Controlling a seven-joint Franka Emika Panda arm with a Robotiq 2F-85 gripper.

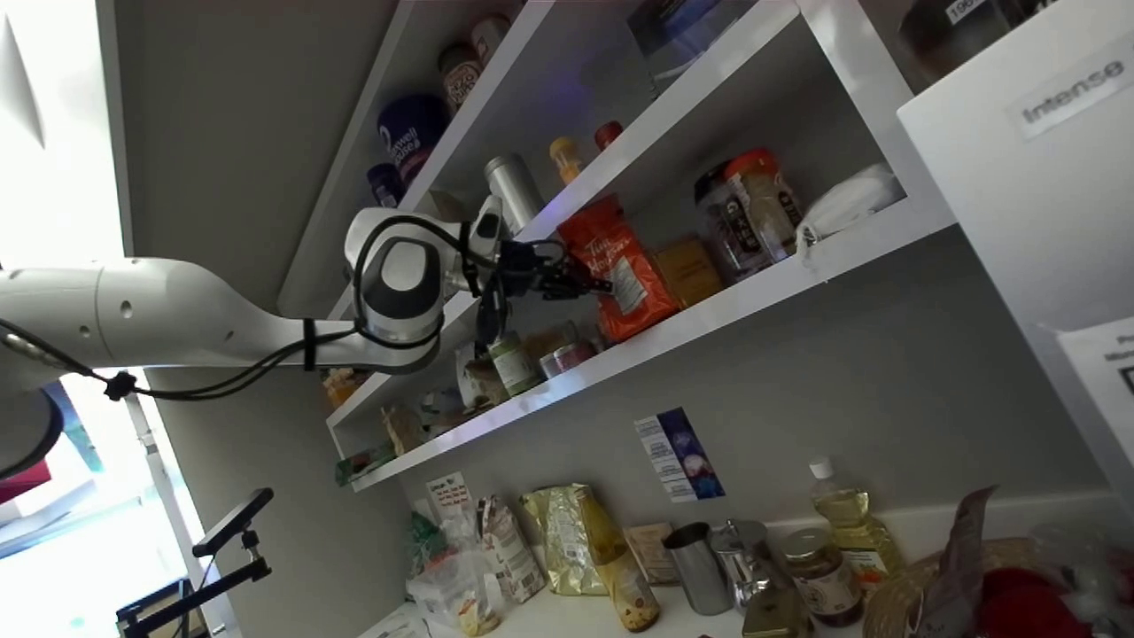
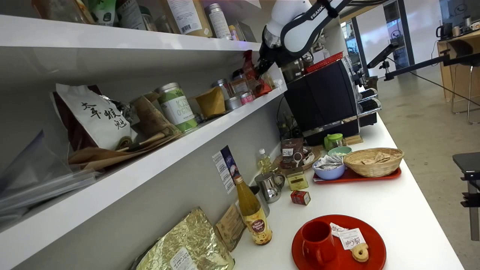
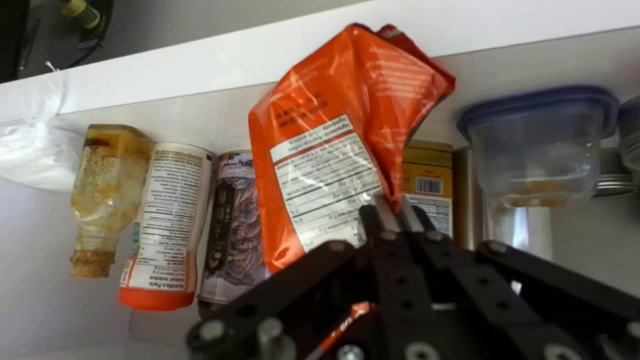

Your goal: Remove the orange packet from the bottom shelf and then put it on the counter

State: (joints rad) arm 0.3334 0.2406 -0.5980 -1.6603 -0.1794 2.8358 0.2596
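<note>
The orange packet (image 1: 631, 288) stands tilted at the front of the bottom shelf (image 1: 753, 291), its lower end over the shelf's front edge; I cannot tell whether it touches the board. It also shows in an exterior view (image 2: 248, 69), partly behind the gripper. In the wrist view, which is upside down, my gripper (image 3: 398, 205) is shut on a pinched side fold of the orange packet (image 3: 310, 135); the lower end crosses the white shelf edge (image 3: 175, 75). The gripper also shows in an exterior view (image 1: 602, 285). The counter (image 2: 375, 202) lies below the shelf.
A yellow box (image 1: 689, 273) stands behind the packet and jars (image 1: 766, 199) beside it; a lidded plastic tub (image 3: 537, 145) is on its other side. A higher shelf board (image 1: 673, 115) runs above. The counter holds a red plate (image 2: 339, 258), a bottle (image 2: 253, 213) and a basket (image 2: 375, 170).
</note>
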